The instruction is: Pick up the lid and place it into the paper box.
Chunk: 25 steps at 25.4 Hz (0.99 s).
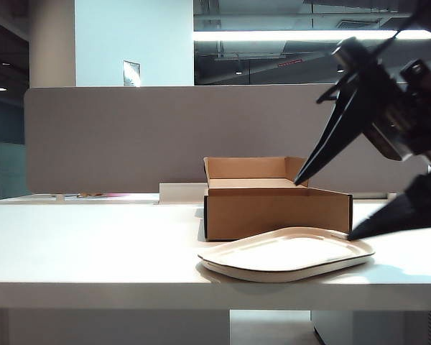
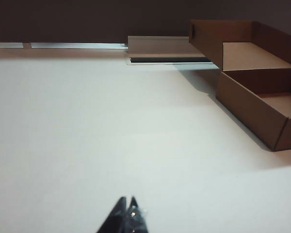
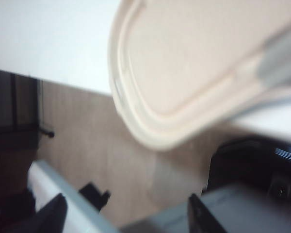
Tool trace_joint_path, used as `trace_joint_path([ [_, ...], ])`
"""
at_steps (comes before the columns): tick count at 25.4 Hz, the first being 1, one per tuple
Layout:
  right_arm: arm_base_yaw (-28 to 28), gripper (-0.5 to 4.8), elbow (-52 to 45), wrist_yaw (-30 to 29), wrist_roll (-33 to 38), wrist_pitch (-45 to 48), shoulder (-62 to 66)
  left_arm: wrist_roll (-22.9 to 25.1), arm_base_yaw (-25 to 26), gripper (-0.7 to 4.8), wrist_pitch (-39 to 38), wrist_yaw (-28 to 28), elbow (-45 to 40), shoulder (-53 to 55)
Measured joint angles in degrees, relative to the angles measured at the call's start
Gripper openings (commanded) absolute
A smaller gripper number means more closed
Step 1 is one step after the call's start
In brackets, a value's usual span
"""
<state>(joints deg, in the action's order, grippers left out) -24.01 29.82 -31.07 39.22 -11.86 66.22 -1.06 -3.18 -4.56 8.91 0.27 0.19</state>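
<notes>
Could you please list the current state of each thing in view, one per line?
lid: lying flat on the table's front edge, in front of the box, not gripped.
paper box: open, back flap raised, nothing seen inside.
right gripper: jaws wide open at the lid's right end, holding nothing.
left gripper: well above bare table, fingertips together, holding nothing.
</notes>
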Motion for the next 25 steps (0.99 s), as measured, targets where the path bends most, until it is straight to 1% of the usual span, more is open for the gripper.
trace_joint_path([
  [4, 0.9, 3.51, 0.11, 4.02, -2.64, 8.79, 0.85, -0.02, 0.0, -0.03, 0.0, 0.0, 0.0, 0.0],
  [6, 2.64, 3.51, 0.74, 6.62, -3.5, 12.48, 1.57, -0.02, 0.0, -0.03, 0.0, 0.04, 0.0, 0.02],
  [12, 7.91, 3.5, 1.16, 11.43, -7.5, 12.41, 2.4, -1.14, 0.0, -0.03, 0.0, 0.07, 0.0, 0.07],
  [14, 10.58, 3.5, 1.18, 12.11, -7.8, 12.41, 2.82, -1.16, 0.0, -0.03, 0.0, 0.04, 0.0, 0.07],
  [16, 11.89, 3.5, 1.27, 12.33, -7.96, 12.44, 3.5, -1.16, 0.0, -0.03, 0.0, 0.07, 0.0, 0.07],
  [20, 13.64, 3.5, 1.42, 12.04, -9.79, 12.31, 6.27, -1.18, 0.0, -0.03, 0.0, 0.04, 0.0, 0.07],
  [25, 13.57, 3.5, 4.13, 11.76, -12.81, 10.88, 10.8, -1.2, 0.0, -0.03, 0.0, 0.07, 0.0, 0.09],
])
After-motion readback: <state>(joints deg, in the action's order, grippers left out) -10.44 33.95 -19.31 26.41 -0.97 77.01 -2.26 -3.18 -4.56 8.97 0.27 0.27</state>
